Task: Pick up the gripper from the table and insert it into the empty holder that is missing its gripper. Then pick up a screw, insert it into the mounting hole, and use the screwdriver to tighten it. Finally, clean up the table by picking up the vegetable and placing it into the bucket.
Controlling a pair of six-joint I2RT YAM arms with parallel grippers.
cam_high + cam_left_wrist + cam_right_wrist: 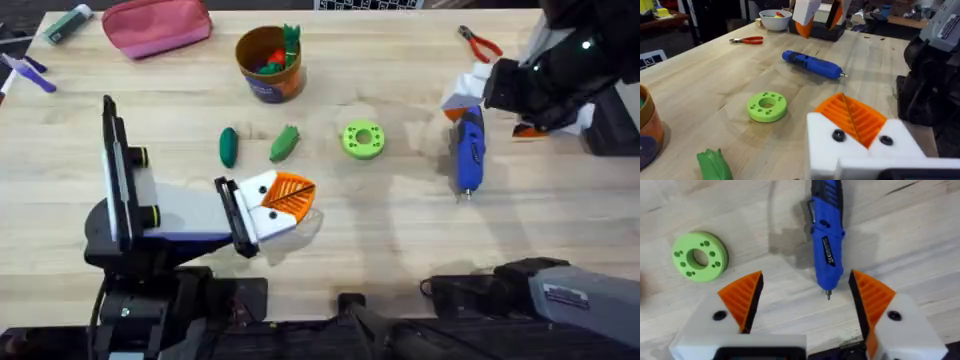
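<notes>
The blue screwdriver [468, 150] [812, 65] [826, 235] lies on the table right of centre, bit pointing toward the near edge. My right gripper [500, 112] [817, 17] [806, 277] hovers above it, open, its orange pads either side of the bit end. My left gripper [300, 192] [844, 100] rests low near the table's middle, orange pads shut together, nothing seen between them. Two green vegetables [228, 146] [284, 143] lie in front of the orange bucket [268, 62] [647, 130], which holds other vegetables. The loose gripper piece, the holder and the screw are out of view.
A green disc [362, 139] [766, 106] [700, 256] sits between the vegetables and the screwdriver. Red-handled pliers [480, 43] [746, 40] lie at the far right, with a white bowl [775, 19] beyond. A pink pouch [157, 25] and pens [30, 72] occupy the far left.
</notes>
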